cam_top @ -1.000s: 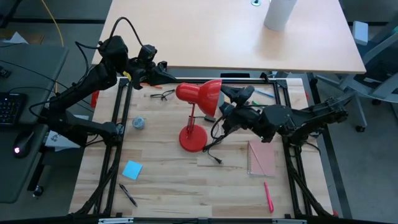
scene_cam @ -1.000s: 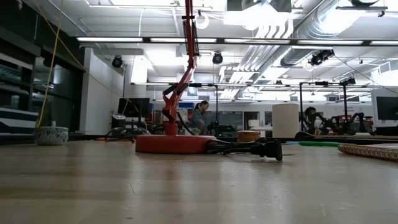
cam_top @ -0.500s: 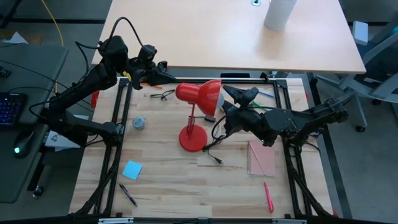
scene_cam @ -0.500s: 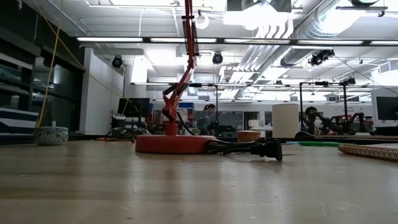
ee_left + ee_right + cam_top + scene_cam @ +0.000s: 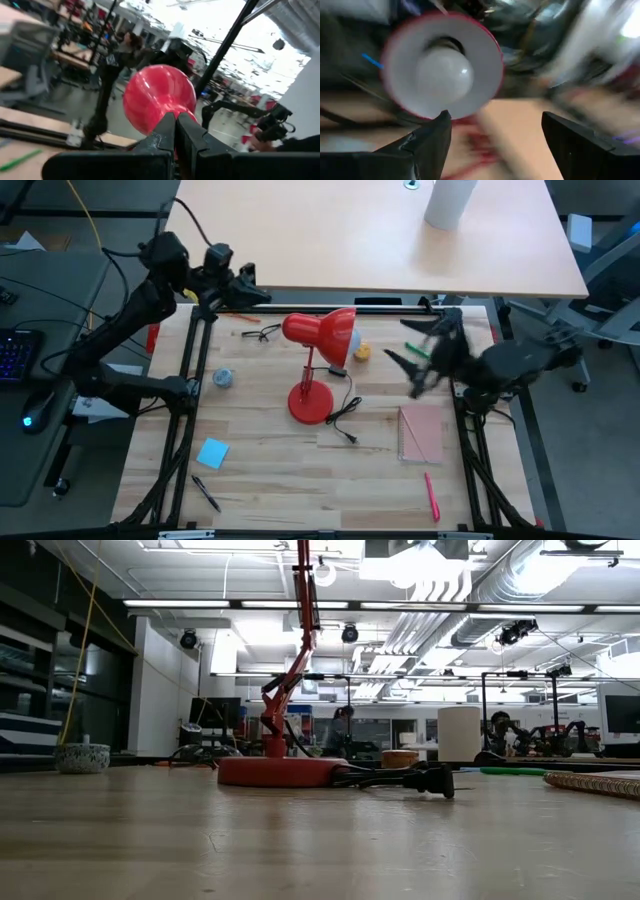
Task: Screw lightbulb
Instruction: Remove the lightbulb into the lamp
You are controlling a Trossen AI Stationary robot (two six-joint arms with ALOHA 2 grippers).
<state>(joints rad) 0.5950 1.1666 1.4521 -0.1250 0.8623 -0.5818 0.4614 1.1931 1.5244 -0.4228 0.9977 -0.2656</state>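
- Near edge of the table point(image 5: 300, 500): a black pen point(image 5: 206, 493), a blue sticky note point(image 5: 212, 452) and a pink pen point(image 5: 431, 495) lie loose, all well apart from the work. Bare wood between them.
- Middle: the red lamp point(image 5: 322, 338) stands on its round base point(image 5: 309, 402); its black cord point(image 5: 345, 418) trails toward a pink notebook point(image 5: 421, 432).
- The lightbulb point(image 5: 444, 76) sits inside the shade point(image 5: 490, 55), seated in the socket as far as the right wrist view shows. Judgement: the screwing step looks done or nearly done; how tight it sits cannot be told.
- Right gripper point(image 5: 420, 360) is beside the shade's mouth but apart from it, fingers spread wide with nothing between them. Blurred in the overhead view.
- A small yellow-orange cylinder point(image 5: 362, 351) lies just beside the shade, between lamp and right gripper.
- Far left corner: left gripper point(image 5: 250, 292) is pressed closed, holding nothing, near the back frame rail point(image 5: 400, 303) behind the shade.
- Eyeglasses point(image 5: 260, 332) lie near that corner; a grey-blue lump point(image 5: 223, 378) sits by the left rail.
- Room for moving: open wood to the right of the lamp, but the cylinder, cord and notebook edge crowd a low path; a raised route looks safer.
- What seems left: confirm the seat.
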